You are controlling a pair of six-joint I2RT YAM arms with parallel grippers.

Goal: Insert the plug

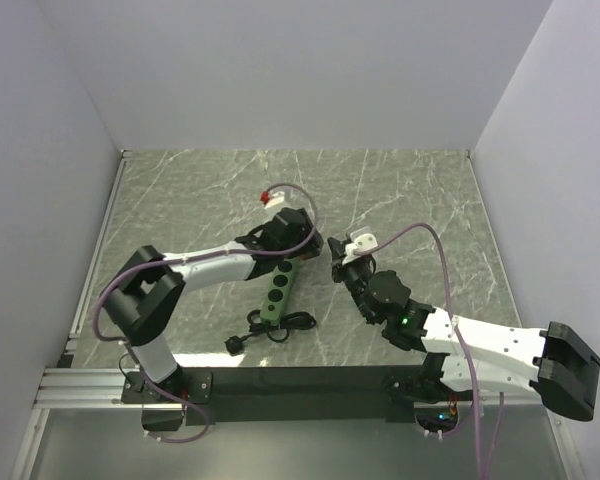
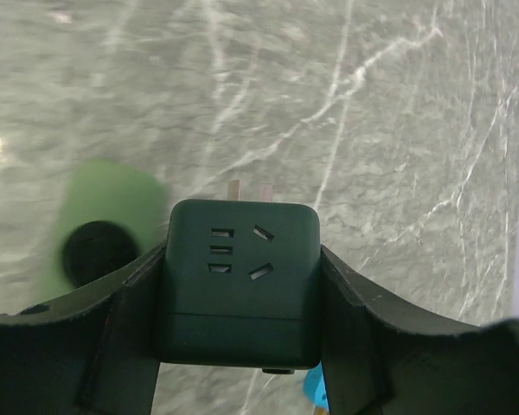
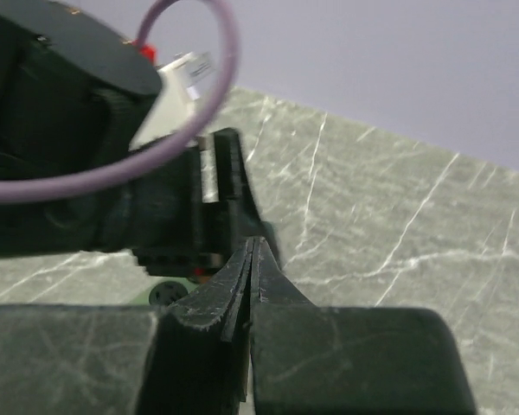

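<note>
Left pincer (image 2: 242,303): jaws part-way open and clamped on the plug (image 2: 242,246), a dark green cube with rounded corners. One finger (image 2: 143,298) presses the cube's left flank and the other its right. The slotted face of the cube looks back toward the wrist. Two metal prongs (image 2: 247,188) stick out of the far side, bare, over the table (image 1: 410,200).

Power strip (image 2: 108,220): green and blurred, lying below and to the left of the pincer's tips, with one round dark socket showing. Seen from above, it runs from under the pincer back toward the arm bases. Whether the cube touches it cannot be told.

Cord (image 1: 280,325): black, loosely coiled at the strip's end farthest from the pincer, ending in a black connector (image 1: 234,345).

Right pincer (image 3: 252,259): jaws pressed fully together with nothing between them. It sits just to the right of the left pincer, tips aimed toward it, the two apart.

Purple cable (image 3: 190,130): arches over the left wrist, above and to the left of the right pincer's tips.

Table: grey-green stone pattern with white veins, beneath both pincers.
</note>
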